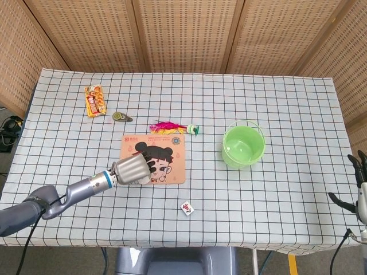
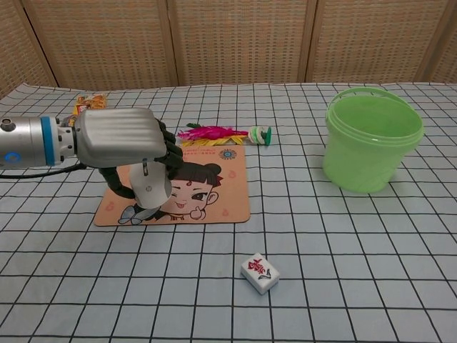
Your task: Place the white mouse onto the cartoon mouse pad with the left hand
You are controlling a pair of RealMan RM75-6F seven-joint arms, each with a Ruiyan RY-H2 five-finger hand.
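Checked tablecloth fills my frame. Green bucket right of centre. Cartoon mouse pad centre-left. Left hand over the pad's left part, fingers wrapped around the white mouse. Right hand at lower-right edge, fingers spread, holding nothing. Mahjong tile lower centre.

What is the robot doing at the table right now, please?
The left hand holds the white mouse over the left part of the cartoon pad; the mouse looks raised, not yet set down. The right hand sits idle at the table's right edge, fingers apart. A green bucket and a mahjong tile lie untouched.
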